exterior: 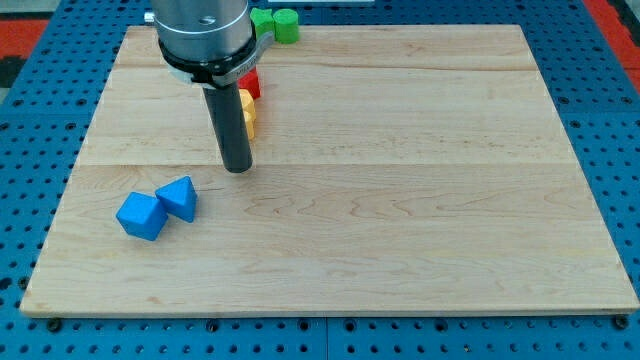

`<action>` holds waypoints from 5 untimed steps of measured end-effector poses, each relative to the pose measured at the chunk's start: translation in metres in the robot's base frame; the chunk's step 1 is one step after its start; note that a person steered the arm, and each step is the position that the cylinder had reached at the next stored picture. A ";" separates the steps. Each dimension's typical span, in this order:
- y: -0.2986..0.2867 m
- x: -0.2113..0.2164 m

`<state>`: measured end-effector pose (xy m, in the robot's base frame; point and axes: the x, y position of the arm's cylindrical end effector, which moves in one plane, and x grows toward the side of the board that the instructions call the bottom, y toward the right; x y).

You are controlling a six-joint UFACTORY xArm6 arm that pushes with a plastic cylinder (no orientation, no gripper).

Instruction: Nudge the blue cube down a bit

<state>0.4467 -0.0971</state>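
A blue cube (140, 215) lies near the wooden board's lower left. A second blue block (179, 198), wedge-like, touches it on its upper right. My tip (237, 168) rests on the board above and to the right of both blue blocks, apart from them by a short gap. The rod rises to the arm's grey housing (203, 30) at the view's top.
A red block (250, 83) and a yellow block (247, 112) sit just behind the rod, partly hidden by it. Two green blocks (276, 23) lie at the board's top edge. The board (400, 200) lies on a blue perforated table (30, 120).
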 end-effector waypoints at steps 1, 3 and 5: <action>0.000 0.003; -0.077 0.008; -0.181 0.032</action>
<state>0.4785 -0.2784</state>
